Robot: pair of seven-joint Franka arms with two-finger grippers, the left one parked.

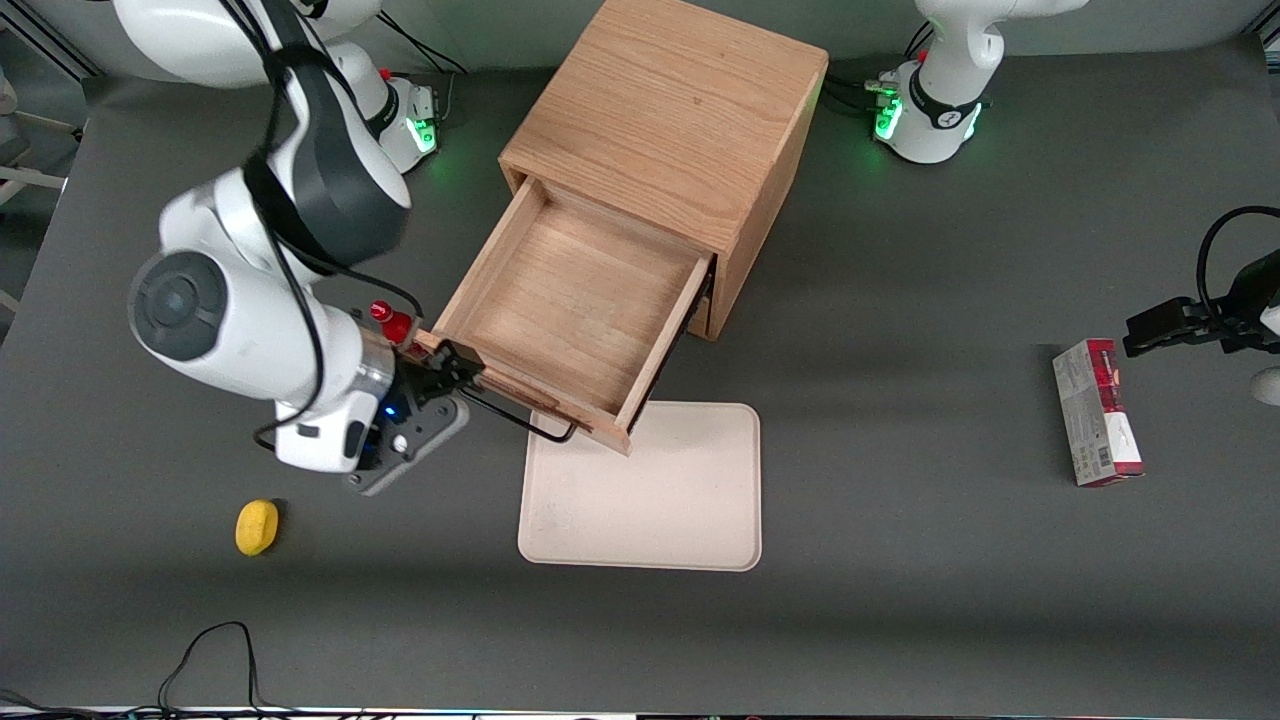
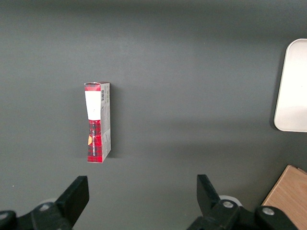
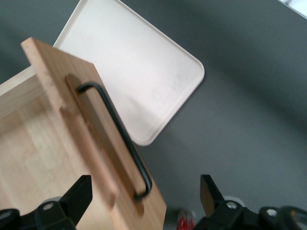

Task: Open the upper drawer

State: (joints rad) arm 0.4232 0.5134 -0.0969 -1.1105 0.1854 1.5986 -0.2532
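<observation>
My claw [image 1: 470, 385] sits at the end of the handle [image 1: 520, 417] of the upper drawer [image 1: 570, 310], at the front corner toward my working arm's end of the table. The front view shows the drawer pulled well out of the cabinet [image 1: 680, 120], its bare wooden tray open to the camera and its front panel overhanging the edge of the cream tray [image 1: 660, 500] on the table [image 1: 900, 600].

My wrist view gives what the front one cannot: my fingers [image 3: 79, 194] are spread wide, one over the drawer's wood, the other over the grey table, with the handle's [image 3: 117, 134] end lying between them and touched by neither. So my claw is released, holding nothing. That view also shows the handle standing off a shallow groove in the drawer front [image 3: 96, 143], and the tray [image 3: 139, 72] lying past the panel.

The front view shows a red-capped thing [image 1: 392, 322] just beside my wrist, half hidden by it, and a yellow object [image 1: 257, 526] on the table nearer the camera than my claw. Toward the parked arm's end lies a red-and-white box [image 1: 1097, 412], which the left wrist view shows lying flat [image 2: 97, 122], well apart from the tray's corner [image 2: 292, 86].
</observation>
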